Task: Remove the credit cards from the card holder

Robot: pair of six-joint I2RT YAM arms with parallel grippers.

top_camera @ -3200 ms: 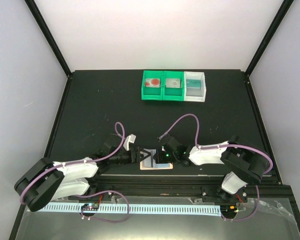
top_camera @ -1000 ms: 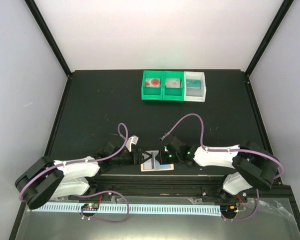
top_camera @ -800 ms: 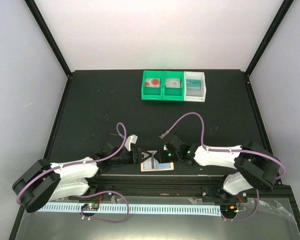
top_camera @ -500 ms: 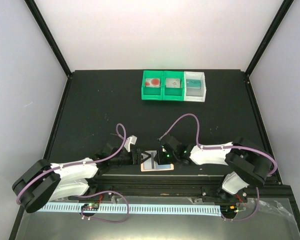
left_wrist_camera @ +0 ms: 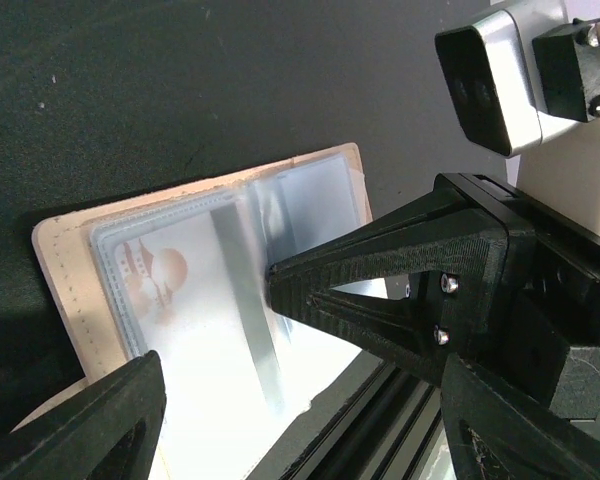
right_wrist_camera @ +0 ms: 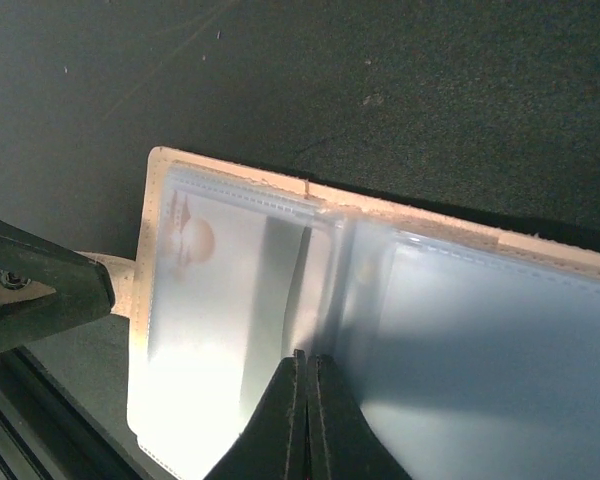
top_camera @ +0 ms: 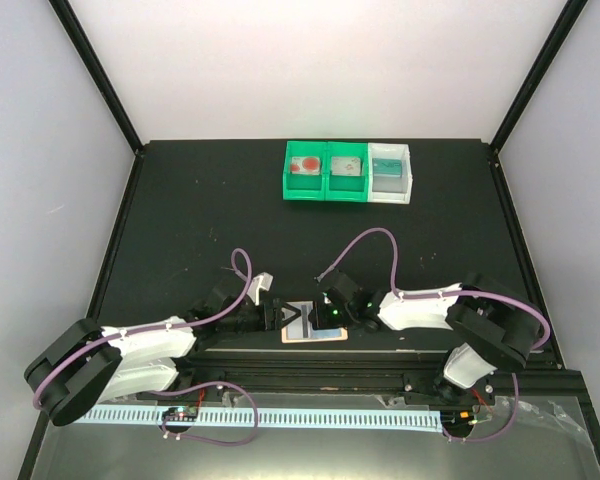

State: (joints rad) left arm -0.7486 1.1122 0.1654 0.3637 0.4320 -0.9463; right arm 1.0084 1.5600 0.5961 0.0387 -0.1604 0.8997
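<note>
Two arms lie low along the near edge of the black table (top_camera: 200,220) and meet at its middle over the card holder (top_camera: 313,336). The holder lies flat and opened out just beside that edge.

On the left, the left gripper (left_wrist_camera: 302,372) has its jaws spread wide, with the open holder between and beneath them. In the right wrist view one of its dark fingers (right_wrist_camera: 35,290) lies over the small tan tab (right_wrist_camera: 115,272) that sticks out from the holder's side. Whether it presses on the tab I cannot tell.

The holder shows a tan-pink border round clear, blue-grey plastic sleeves (right_wrist_camera: 460,330). One card (left_wrist_camera: 175,300), pale with an orange round mark and a grey stripe across it, sits inside the left-hand sleeve, not drawn out. Glare on the plastic hides what else the sleeves hold.

Further right, the right gripper (right_wrist_camera: 302,362) comes in from the other side with its jaws pressed together to a point. That point rests on the sleeves at the holder's middle fold, right beside the grey stripe. Whether a sleeve edge or a card is pinched between the tips I cannot tell.

Well apart, at the far side of the table and right of centre, stand two green bins (top_camera: 325,175). A white bin (top_camera: 390,172) touches their right end, and each bin has something small inside.
</note>
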